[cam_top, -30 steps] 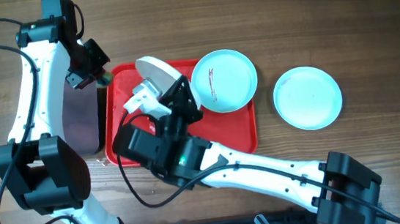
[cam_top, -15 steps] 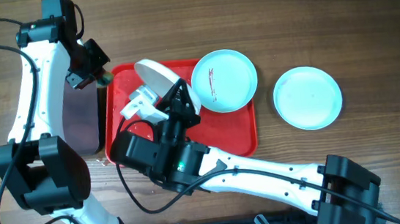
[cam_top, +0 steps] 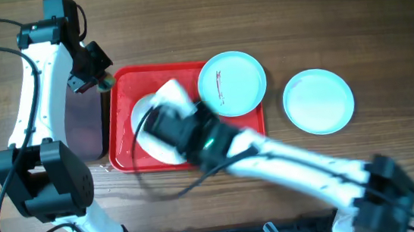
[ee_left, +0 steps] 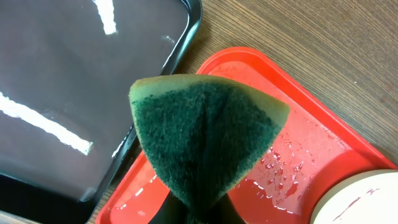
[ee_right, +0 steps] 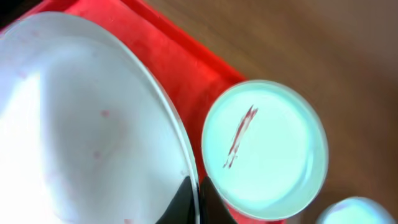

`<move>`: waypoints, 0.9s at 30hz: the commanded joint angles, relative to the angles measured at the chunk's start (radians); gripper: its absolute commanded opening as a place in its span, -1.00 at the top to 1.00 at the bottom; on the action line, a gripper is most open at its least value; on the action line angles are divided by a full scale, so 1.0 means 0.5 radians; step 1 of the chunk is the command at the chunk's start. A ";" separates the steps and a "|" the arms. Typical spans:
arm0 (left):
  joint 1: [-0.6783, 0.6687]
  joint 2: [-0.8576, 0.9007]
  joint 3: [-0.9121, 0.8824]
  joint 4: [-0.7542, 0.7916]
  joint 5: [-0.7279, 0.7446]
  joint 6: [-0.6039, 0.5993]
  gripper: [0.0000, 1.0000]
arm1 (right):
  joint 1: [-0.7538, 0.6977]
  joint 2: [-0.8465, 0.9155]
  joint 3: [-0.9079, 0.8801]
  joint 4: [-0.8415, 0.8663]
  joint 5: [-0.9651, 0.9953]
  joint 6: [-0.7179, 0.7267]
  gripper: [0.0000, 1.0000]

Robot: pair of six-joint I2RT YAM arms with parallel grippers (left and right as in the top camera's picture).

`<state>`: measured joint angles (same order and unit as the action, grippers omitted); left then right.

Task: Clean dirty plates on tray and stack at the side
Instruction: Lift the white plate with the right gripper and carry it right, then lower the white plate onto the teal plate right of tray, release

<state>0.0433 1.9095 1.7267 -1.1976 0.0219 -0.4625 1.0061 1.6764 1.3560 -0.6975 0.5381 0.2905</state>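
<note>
— What is your desk carrying right now?

— Three things lie straight on the wood. The black tray is at your left, and the red tray is just beside it. A pale turquoise plate lies apart on your right.

— And the smeared plate?

— It sits over the red tray's far right corner, overhanging the desk.

**Quick headcount of what's on the table**

Three plates total: a white plate and two turquoise plates. Two trays: one red tray, one black tray. Just one green sponge. Two arms: left arm, right arm.
</note>
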 commanded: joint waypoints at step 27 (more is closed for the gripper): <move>0.004 -0.022 -0.013 0.005 -0.040 -0.027 0.92 | -2.823 -0.389 -0.861 -0.148 -1.438 0.153 0.91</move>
<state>0.0433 1.9095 1.7252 -1.1973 0.0189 -0.4625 -0.3943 1.4918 0.9962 -0.8165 -0.1497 0.3660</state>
